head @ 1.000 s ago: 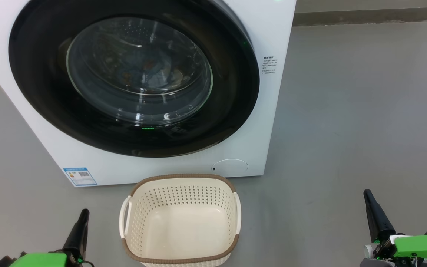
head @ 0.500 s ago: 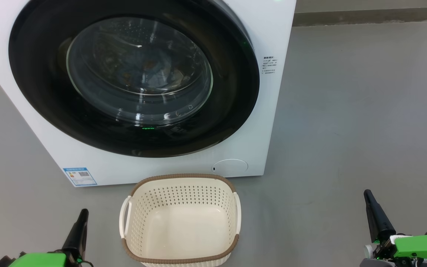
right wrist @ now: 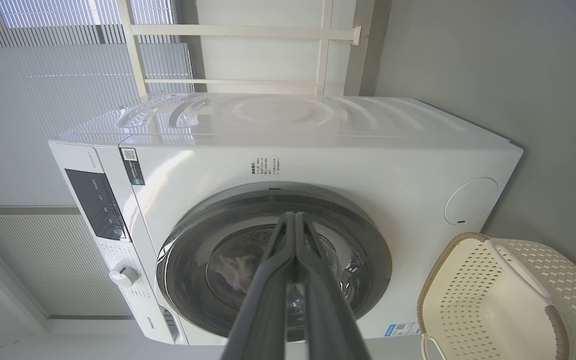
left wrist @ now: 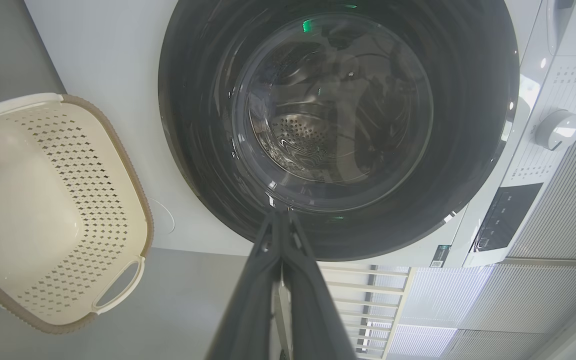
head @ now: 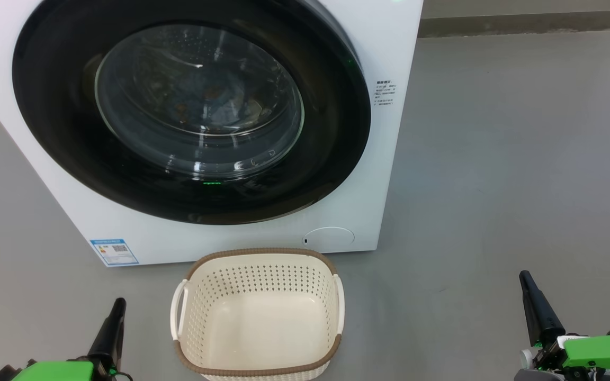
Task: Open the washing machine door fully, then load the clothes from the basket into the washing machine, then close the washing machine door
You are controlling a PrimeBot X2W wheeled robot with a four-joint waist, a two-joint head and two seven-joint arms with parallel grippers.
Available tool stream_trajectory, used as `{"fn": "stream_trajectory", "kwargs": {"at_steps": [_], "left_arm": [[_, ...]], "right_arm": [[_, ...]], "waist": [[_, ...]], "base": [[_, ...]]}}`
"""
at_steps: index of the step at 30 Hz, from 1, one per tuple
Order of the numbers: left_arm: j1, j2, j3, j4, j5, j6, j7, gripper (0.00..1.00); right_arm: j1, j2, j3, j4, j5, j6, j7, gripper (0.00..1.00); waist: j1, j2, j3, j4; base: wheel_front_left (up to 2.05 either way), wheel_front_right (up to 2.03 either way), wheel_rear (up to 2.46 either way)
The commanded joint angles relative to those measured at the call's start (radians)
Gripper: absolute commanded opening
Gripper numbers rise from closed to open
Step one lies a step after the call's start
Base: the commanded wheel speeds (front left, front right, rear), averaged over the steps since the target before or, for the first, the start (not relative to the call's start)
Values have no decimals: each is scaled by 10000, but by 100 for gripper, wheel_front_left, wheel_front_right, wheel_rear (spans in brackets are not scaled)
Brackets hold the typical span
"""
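Observation:
The white washing machine (head: 387,159) stands ahead with its round black washing machine door (head: 56,137) shut against the front. Through the glass window, blue and orange patches of the clothes (head: 215,103) show dimly inside the drum. The cream basket (head: 258,252) sits on the floor just before the machine, with nothing in it. My left gripper (head: 120,303) is shut and low, left of the basket, holding nothing. My right gripper (head: 523,275) is shut too, far right of the basket. In the wrist views the left gripper (left wrist: 279,215) and right gripper (right wrist: 294,216) both point at the door (left wrist: 193,125) (right wrist: 373,260).
Grey floor (head: 511,159) stretches wide to the right of the machine. A round service cover (head: 329,236) and a blue label (head: 114,252) sit low on the front. A dial (left wrist: 559,130) and dark control panel (right wrist: 93,202) are at the machine's top.

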Motion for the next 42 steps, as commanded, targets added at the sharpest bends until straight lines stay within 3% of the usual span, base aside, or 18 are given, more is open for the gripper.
{"fn": "stream_trajectory", "kwargs": {"at_steps": [1, 42], "left_arm": [[-428, 140, 347, -188, 52, -102, 41, 0], [-435, 92, 417, -185, 110, -102, 97, 0]], "right_arm": [[-428, -12, 177, -244, -43, 17, 59, 0], [-435, 45, 95, -239, -111, 17, 124, 0]], "waist": [[0, -1, 0, 0], [0, -1, 0, 0]], "base": [[0, 0, 0], [0, 0, 0]]}}
